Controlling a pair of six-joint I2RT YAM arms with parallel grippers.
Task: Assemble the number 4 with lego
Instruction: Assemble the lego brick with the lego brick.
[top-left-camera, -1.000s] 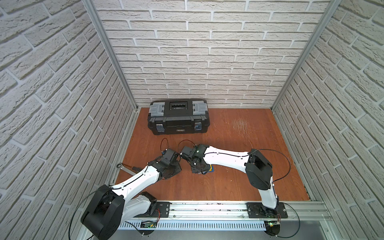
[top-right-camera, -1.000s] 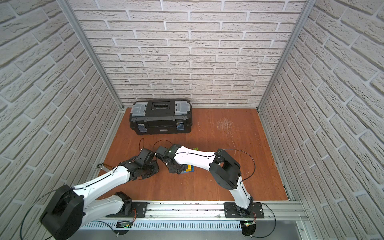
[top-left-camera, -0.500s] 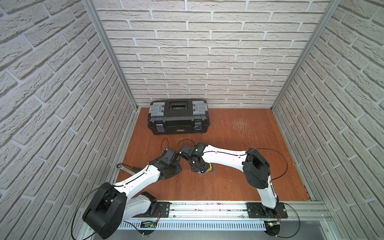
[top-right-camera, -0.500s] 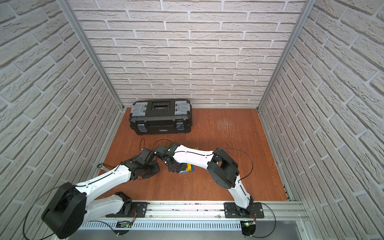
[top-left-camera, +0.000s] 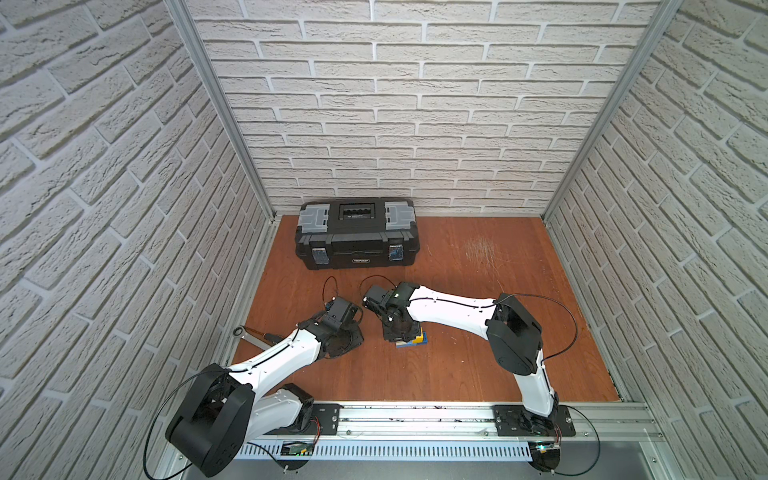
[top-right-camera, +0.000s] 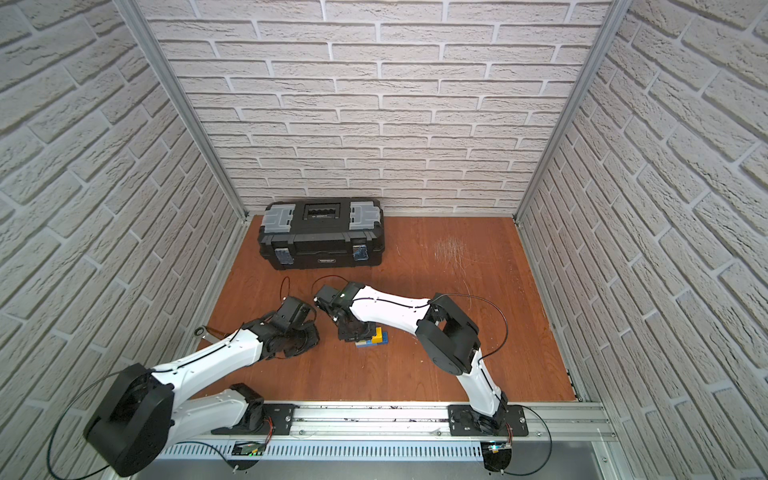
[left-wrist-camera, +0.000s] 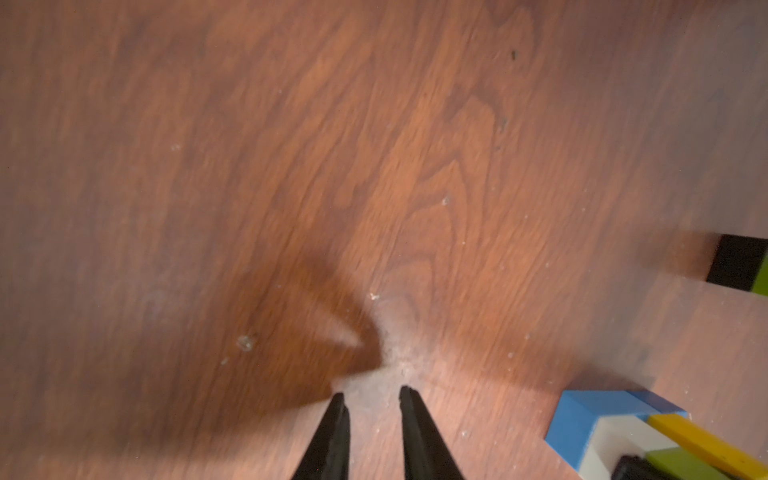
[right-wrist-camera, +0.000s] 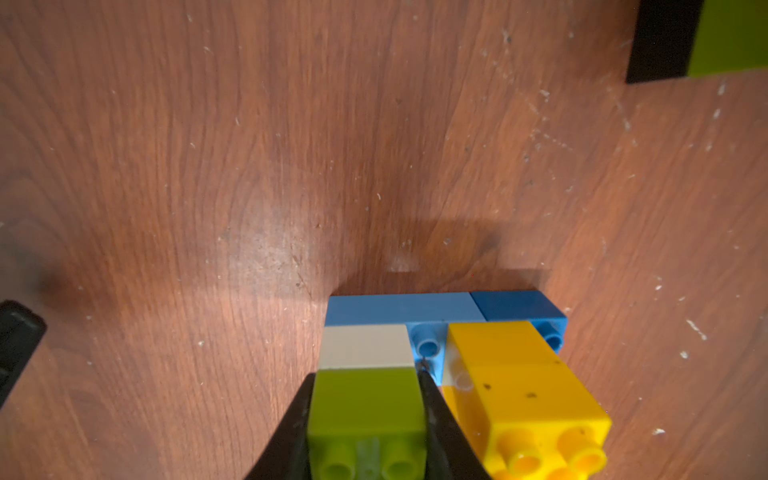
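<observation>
In the right wrist view, my right gripper (right-wrist-camera: 367, 374) is shut on a lime green brick (right-wrist-camera: 365, 399). That brick sits on a white brick (right-wrist-camera: 365, 347), which is joined to a blue crossbar (right-wrist-camera: 399, 307). A yellow upright (right-wrist-camera: 523, 386) stands on the same crossbar beside it. In both top views the lego cluster (top-left-camera: 415, 338) (top-right-camera: 376, 337) lies partly under the right wrist. A separate black-and-green piece (right-wrist-camera: 665, 41) (left-wrist-camera: 735, 262) lies on the floor apart from it. My left gripper (left-wrist-camera: 372, 392) (top-left-camera: 349, 336) is open over bare wood, left of the bricks, with nothing between its fingers.
A big black toolbox (top-left-camera: 357, 241) (top-right-camera: 322, 237) stands at the back left against the wall. A metal tool (top-left-camera: 253, 334) lies by the left wall. Brick walls close in three sides, and the arms' rail (top-left-camera: 415, 415) runs along the front.
Almost nothing has changed. The right arm has shifted slightly over the bricks and still grips the green brick. The left arm stays about where it was.
</observation>
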